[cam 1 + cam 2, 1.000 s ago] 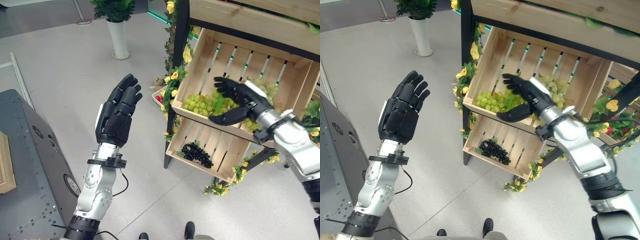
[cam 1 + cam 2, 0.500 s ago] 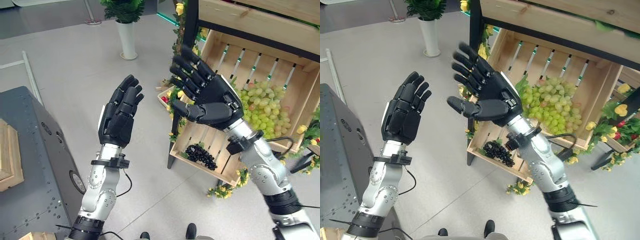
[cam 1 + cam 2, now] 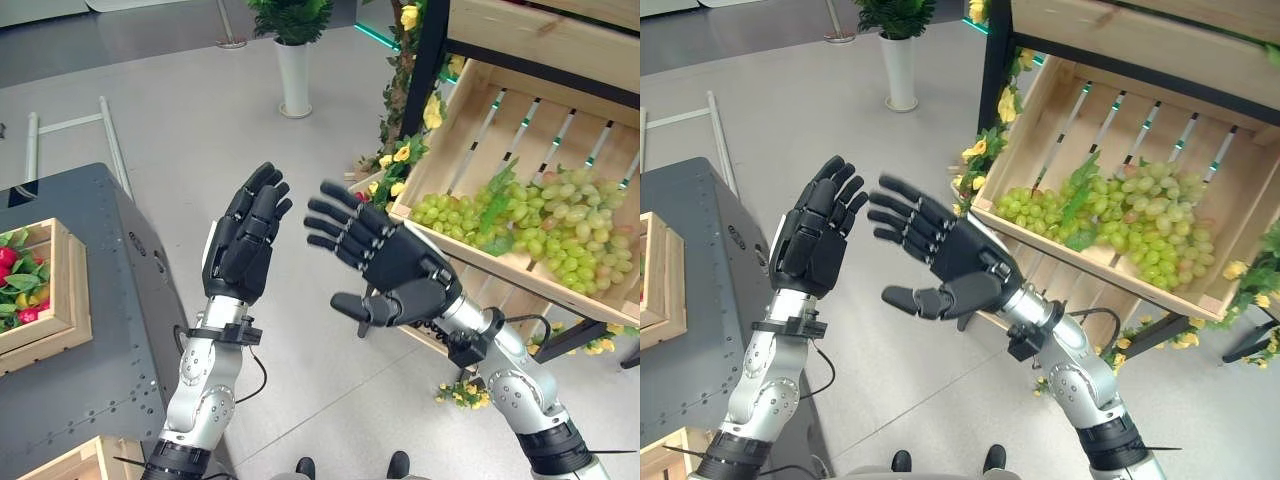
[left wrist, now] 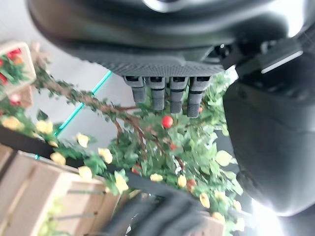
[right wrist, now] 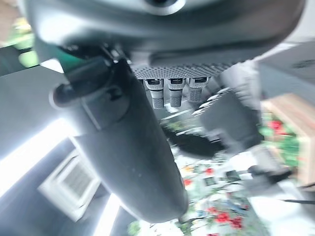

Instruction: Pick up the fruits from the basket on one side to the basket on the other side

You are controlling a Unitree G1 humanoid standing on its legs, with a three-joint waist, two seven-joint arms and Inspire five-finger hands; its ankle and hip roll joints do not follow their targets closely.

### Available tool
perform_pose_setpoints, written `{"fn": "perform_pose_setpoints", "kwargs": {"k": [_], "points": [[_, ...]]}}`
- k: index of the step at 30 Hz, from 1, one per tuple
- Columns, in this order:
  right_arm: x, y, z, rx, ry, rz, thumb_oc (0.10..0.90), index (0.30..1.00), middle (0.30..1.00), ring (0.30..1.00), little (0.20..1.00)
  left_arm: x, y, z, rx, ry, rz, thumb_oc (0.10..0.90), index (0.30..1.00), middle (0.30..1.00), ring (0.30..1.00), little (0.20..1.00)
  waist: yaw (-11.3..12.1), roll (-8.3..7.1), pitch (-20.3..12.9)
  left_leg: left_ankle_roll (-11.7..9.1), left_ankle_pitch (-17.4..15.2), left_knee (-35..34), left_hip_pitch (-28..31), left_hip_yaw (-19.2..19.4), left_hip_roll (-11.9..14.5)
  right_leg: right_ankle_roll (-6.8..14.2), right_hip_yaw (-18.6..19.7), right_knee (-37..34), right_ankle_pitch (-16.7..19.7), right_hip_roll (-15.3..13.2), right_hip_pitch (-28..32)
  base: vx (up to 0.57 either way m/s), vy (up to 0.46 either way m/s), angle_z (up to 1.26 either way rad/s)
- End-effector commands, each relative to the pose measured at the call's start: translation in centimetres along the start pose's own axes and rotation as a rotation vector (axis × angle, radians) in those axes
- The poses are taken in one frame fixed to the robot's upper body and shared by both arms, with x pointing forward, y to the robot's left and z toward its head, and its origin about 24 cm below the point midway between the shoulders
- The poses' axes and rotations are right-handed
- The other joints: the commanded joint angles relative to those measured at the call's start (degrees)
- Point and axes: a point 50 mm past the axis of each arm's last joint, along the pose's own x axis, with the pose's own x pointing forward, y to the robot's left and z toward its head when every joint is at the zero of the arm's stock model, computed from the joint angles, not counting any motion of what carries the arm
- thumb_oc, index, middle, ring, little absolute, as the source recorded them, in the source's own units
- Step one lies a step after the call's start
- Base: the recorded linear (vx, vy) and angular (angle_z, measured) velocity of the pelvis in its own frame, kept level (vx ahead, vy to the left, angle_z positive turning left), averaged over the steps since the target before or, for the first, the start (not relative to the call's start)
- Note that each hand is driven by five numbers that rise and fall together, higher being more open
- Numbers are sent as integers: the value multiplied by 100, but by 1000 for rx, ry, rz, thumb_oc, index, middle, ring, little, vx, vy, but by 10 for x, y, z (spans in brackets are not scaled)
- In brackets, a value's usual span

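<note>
Green grapes (image 3: 525, 218) lie heaped in a tilted wooden crate (image 3: 470, 128) on a shelf at the right. My right hand (image 3: 395, 268) hangs in the air left of that crate, fingers spread straight and palm empty. My left hand (image 3: 244, 238) is raised beside it, fingers straight, holding nothing. A low wooden box (image 3: 72, 300) with red and yellow fruit and leaves sits on the grey table (image 3: 120, 320) at the left. In the left wrist view my left hand's fingers (image 4: 165, 93) point at leafy branches with small red fruit and yellow flowers.
A white pot with a green plant (image 3: 294, 60) stands on the floor at the back. Yellow flowers and leaves (image 3: 408, 150) wind around the shelf's dark post (image 3: 428, 60). A second wooden box corner (image 3: 70, 465) shows at the table's near edge.
My right hand has come away from the grape crate, empty, and now hangs higher and further left, near the left hand. The view has swung left, bringing the table's fruit box into sight.
</note>
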Motion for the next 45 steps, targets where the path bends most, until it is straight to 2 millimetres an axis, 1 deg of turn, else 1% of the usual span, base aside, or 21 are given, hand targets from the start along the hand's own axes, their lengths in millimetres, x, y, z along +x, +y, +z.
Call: {"fn": "perform_pose_setpoints", "kwargs": {"k": [1,4,6,9,12,15,17,19,21,23,24,26,28,31,34,35,36,37,38,40,45], "points": [[4,7,-12,-17,54,82,800,900,900,900,900,9,-18,32,88,-165,-166,800,900,900,900,900,271,59,-434,143,-354,7,-171,-244,-307,534,84,1390,-549,-429,-114,-10,-72,13],[-9,0,-38,21,153,-16,800,900,900,900,900,5,-13,26,96,-122,-169,800,900,900,900,900,243,45,-355,180,-228,7,-223,-445,-281,417,425,1455,-698,-156,-158,14,-152,40],[-24,-8,-52,64,179,-121,800,900,900,900,900,4,-10,13,94,-50,-182,800,900,900,900,900,94,6,-341,131,-154,7,-274,-756,-293,272,860,916,-721,129,-2,29,-278,82],[-34,-17,-56,59,175,-268,800,900,900,900,900,7,-10,3,67,2,-200,800,900,900,900,900,-134,-18,-326,62,-80,7,-337,-1080,-283,160,1483,805,-720,484,-47,9,-336,121],[-39,-26,-57,72,169,-395,800,900,900,900,900,8,-9,2,72,-7,-161,800,900,900,900,900,-180,-36,-254,-56,4,7,-344,-1218,-189,-3,1428,664,-775,677,81,-26,-371,134],[-39,-24,-61,78,154,-438,800,900,900,900,900,5,-7,4,59,-21,-131,800,900,900,900,900,-122,-67,-159,-205,91,76,-416,-1193,-49,-115,1338,414,-738,796,232,-74,-374,96],[-42,-26,-60,0,179,-471,800,900,900,900,900,4,-7,2,58,-19,-125,800,900,900,900,900,-58,-103,-59,-450,253,231,-749,-972,123,-169,1122,91,-628,805,403,-144,-349,30],[-45,-28,-58,-29,184,-485,800,900,900,900,900,4,-9,1,58,-14,-149,800,900,900,900,900,-19,-99,-2,-524,323,333,-987,-824,165,-189,965,2,-621,811,484,-131,-247,53],[-49,-32,-52,-43,158,-526,800,900,900,900,900,5,-12,3,88,-20,-191,800,900,900,900,900,-8,-75,68,-526,149,803,-1213,-479,72,-260,645,36,-685,762,433,-193,-197,102],[-51,-34,-51,-62,162,-534,800,900,900,900,900,6,-11,5,90,-29,-183,800,900,900,900,900,-23,-94,84,-501,-14,1175,-1332,-316,-2,-289,513,43,-691,711,398,-137,-99,88],[-54,-38,-50,-98,167,-553,800,900,900,900,900,9,-10,8,101,-41,-170,800,900,900,900,900,-54,-166,98,-376,-355,1760,-1405,-71,-128,-313,371,68,-647,598,336,-82,-35,51],[-56,-40,-49,-68,152,-578,800,900,900,900,900,11,-11,12,112,-64,-163,800,900,900,900,900,-120,-236,79,-221,-669,2235,-1365,248,-174,-323,251,111,-586,512,244,-75,-27,77],[-57,-40,-49,-60,139,-596,800,900,900,900,900,12,-11,15,109,-69,-171,800,900,900,900,900,-170,-242,43,-187,-733,2327,-1236,369,-143,-332,160,162,-590,506,183,-31,-7,95],[-62,-38,-50,-43,117,-627,800,900,900,900,900,13,-10,18,110,-71,-170,800,900,900,900,900,-239,-223,-60,-288,-608,2428,-1021,601,38,-362,-98,144,-619,492,181,0,20,81],[-66,-39,-48,-33,84,-666,800,900,900,900,900,9,-7,17,110,-64,-163,800,900,900,900,900,-255,-146,-175,-361,-524,1823,-757,770,191,-350,-334,109,-645,467,249,30,121,139],[-67,-39,-47,-43,75,-685,800,900,900,900,900,7,-6,16,99,-57,-172,800,900,900,900,900,-287,-73,-215,-415,-423,1228,-535,1003,330,-338,-502,94,-666,465,309,100,295,145],[-68,-39,-46,-56,64,-710,800,900,900,900,900,6,-5,14,87,-48,-187,800,900,900,900,900,-372,75,-277,-619,-148,367,-225,1429,612,-285,-736,65,-754,483,436,83,354,178],[-68,-39,-43,-61,50,-731,800,900,900,900,900,5,-7,13,86,-47,-207,800,900,900,900,900,-431,147,-273,-757,172,19,-205,1762,811,-266,-935,69,-770,449,496,61,328,187],[-69,-39,-42,-65,48,-737,800,900,900,900,900,5,-8,13,83,-48,-213,800,900,900,900,900,-456,170,-267,-808,256,7,-262,1865,899,-266,-1019,78,-778,431,514,-55,213,151],[-69,-41,-40,-77,30,-752,800,900,900,900,900,6,-12,12,60,-57,-239,800,900,900,900,900,-467,224,-195,-849,445,7,-413,2391,1097,-224,-1405,88,-750,270,593,-66,232,107],[-68,-38,-48,-45,34,-741,800,900,900,900,900,1,-9,12,66,-44,-223,800,900,900,900,900,-263,216,-253,-658,229,7,-377,2251,828,54,-1671,142,-636,-46,620,27,265,44]]}}
